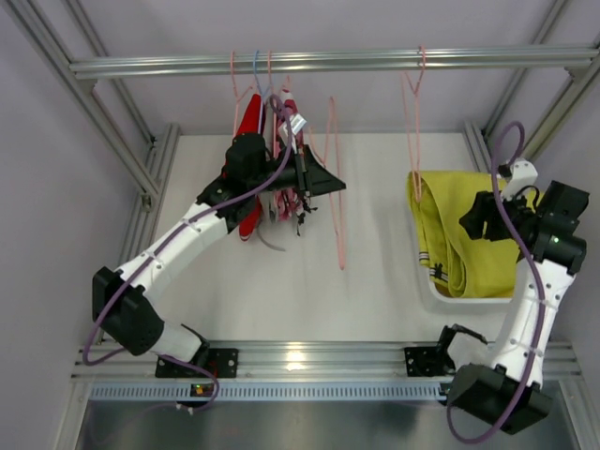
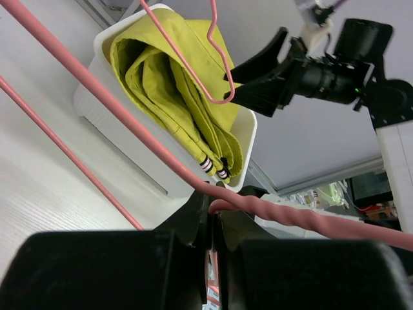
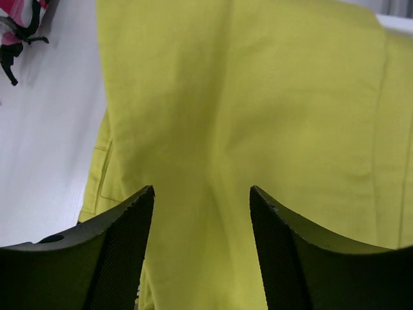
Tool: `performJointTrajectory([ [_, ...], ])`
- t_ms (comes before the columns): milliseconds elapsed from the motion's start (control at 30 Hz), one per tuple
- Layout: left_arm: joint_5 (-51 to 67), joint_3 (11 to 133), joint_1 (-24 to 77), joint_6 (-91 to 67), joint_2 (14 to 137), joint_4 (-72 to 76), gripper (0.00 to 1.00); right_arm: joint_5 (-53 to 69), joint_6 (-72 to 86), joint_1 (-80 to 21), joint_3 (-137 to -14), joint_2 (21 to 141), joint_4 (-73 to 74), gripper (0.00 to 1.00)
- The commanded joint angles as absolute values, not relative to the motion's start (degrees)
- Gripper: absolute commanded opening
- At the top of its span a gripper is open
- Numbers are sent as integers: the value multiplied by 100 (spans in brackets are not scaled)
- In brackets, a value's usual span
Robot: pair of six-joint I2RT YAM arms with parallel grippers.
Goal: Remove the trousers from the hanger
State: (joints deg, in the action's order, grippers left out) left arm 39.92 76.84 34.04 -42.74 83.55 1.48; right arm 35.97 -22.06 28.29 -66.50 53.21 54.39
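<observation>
The right end effector [image 3: 201, 190] has its two black, fine-ribbed fingers [image 3: 122, 245] spread well apart, nothing pinched between them. It's right over the trousers [image 3: 258, 97]: soft, matte yellow cloth with a yellow-green tint, folded into a long flat bundle with a few shallow creases. Can't tell whether the fingertips actually touch the fabric.

The bundle sits in a white rectangular plastic bin [image 1: 441, 294] on the right side of the pale table [image 1: 234, 281]. Its long axis runs from the table's far side towards the near edge, leaning a bit to the right, and the end with the little black-and-white striped tabs points at the near edge.

The left end effector [image 2: 213, 213] is clamped tight on a thin pink wire hanger [image 2: 290, 219], just at its twisted section. It's up in the cluster with the red garment [image 1: 248, 122] and the pink patterned garment [image 1: 286, 202]. A second pink hanger [image 1: 412, 103] hangs off the aluminium rail [image 1: 375, 62] above the bin's far end.
</observation>
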Motion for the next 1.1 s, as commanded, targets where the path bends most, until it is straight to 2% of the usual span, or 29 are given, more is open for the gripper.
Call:
performJointTrajectory([
  [0, 4105, 7743, 3392, -4026, 8086, 483, 0, 4139, -2180, 2944, -6672, 5888, 5161, 61],
  [100, 4069, 7734, 3401, -3876, 8051, 440, 0, 3991, -2223, 2883, -6513, 6169, 4844, 71],
  [300, 3982, 7778, 3454, -3472, 8033, 229, 0, 2946, -2531, 2400, -5970, 6767, 4343, 83],
  [500, 3771, 7682, 3577, -2963, 7990, 26, 0, 1699, -2479, 1565, -5459, 7092, 3798, 88],
  [733, 3630, 7524, 3647, -2971, 8095, 26, 0, 1590, -2364, 1564, -5300, 7576, 3937, 90],
  [833, 3490, 7585, 3709, -2918, 8130, 26, 0, 1967, -2408, 1573, -5282, 7322, 4060, 90],
  [967, 3331, 7708, 3814, -2778, 8042, -237, 0, 2486, -2364, 1608, -5519, 6227, 4175, 92],
  [1067, 3182, 7752, 3954, -2672, 7919, -404, 0, 2751, -2250, 1643, -5835, 5427, 4227, 99],
])
